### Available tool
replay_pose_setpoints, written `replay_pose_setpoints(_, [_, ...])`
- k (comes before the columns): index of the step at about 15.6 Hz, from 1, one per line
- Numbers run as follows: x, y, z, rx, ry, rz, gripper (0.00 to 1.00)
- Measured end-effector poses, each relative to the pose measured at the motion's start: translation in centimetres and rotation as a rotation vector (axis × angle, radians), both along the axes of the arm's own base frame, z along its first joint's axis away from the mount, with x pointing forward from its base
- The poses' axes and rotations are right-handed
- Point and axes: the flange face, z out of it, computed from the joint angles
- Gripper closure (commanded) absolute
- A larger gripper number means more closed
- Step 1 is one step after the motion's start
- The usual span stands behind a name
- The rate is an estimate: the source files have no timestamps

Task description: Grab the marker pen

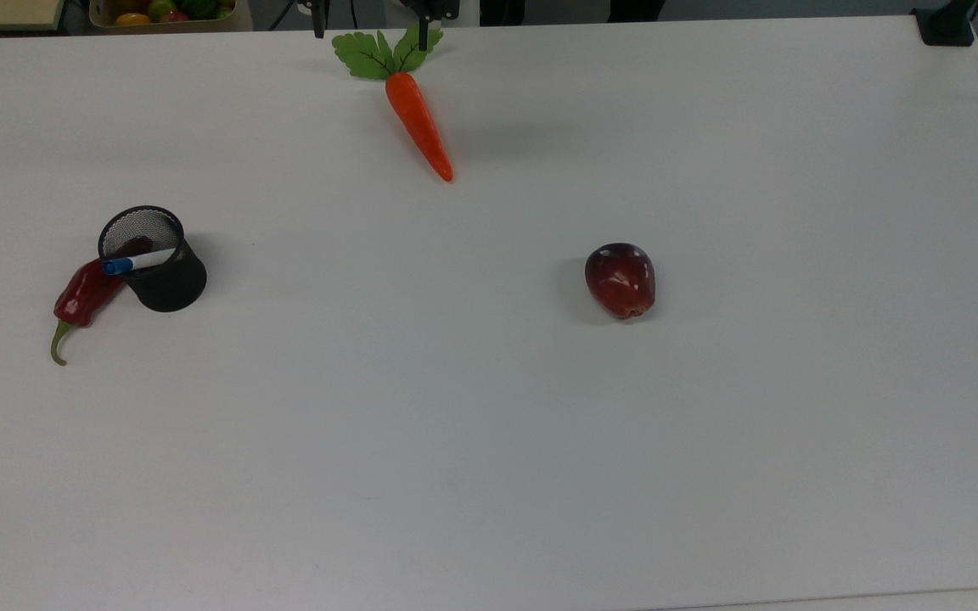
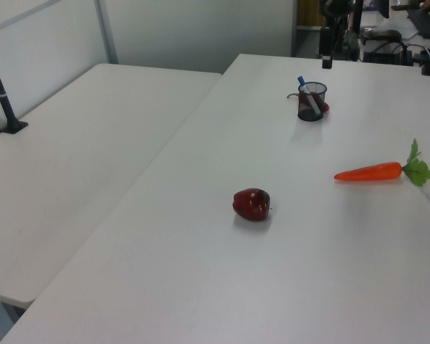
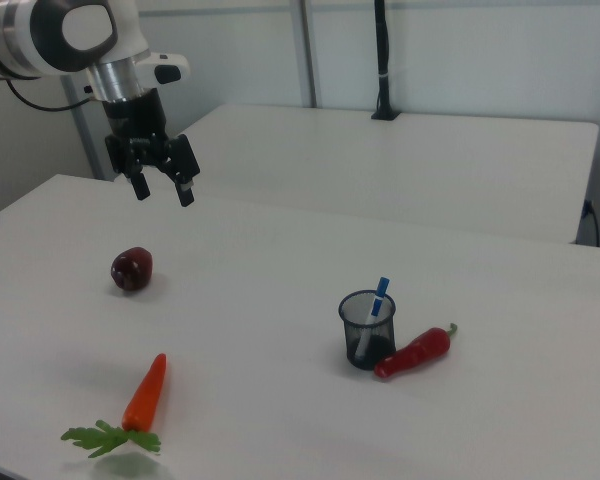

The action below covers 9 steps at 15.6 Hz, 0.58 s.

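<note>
The white tabletop (image 1: 489, 424) carries everything. Above it in the right view hangs the pincer (image 3: 162, 189), its two fingers spread apart, holding nothing, well apart from the cup. A carrot (image 1: 418, 123) lies near the top view's upper edge, and a dark red apple (image 1: 621, 280) sits alone. A red chili pepper (image 1: 86, 297) touches the black mesh cup (image 1: 158, 271). The marker pen (image 3: 372, 320) stands tilted inside that cup, blue cap up.
</note>
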Motion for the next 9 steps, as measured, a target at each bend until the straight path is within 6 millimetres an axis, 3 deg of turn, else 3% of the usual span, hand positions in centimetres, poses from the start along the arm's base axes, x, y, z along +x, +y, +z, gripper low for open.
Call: replay_pose_setpoints(9, [0.00,0.03,-0.16,0.010,0.004,-0.002,0.00])
